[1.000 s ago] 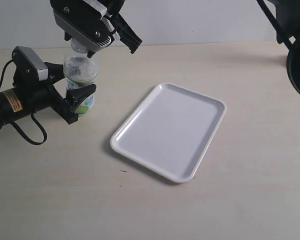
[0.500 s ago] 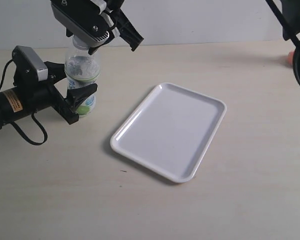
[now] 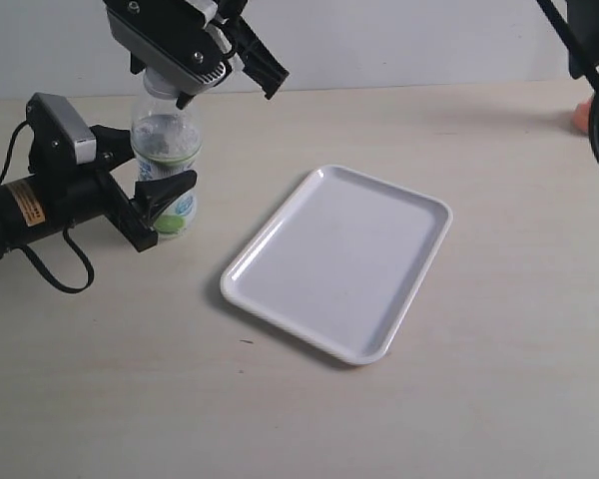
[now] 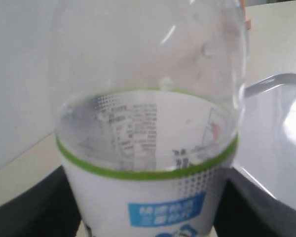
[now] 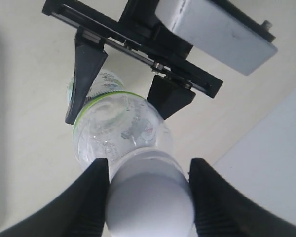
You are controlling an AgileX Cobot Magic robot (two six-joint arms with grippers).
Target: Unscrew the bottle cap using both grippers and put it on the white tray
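Bottle (image 3: 165, 140) upright, body clamped by left jaws, bottle cap (image 5: 150, 206) pinched between right jaws

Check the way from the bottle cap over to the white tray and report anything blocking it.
Nothing visible blocks it. The bottle cap sits on the bottle, gripped by the right hand. The table between bottle and white tray shows no object, and nothing lies in the tray.

Tabletop (image 3: 499, 399): pale beige, faint wood grain, matte. Wall (image 3: 409, 40) behind: plain, pale grey-white, meets the table's far edge. Light even and diffuse. Shadows soft.
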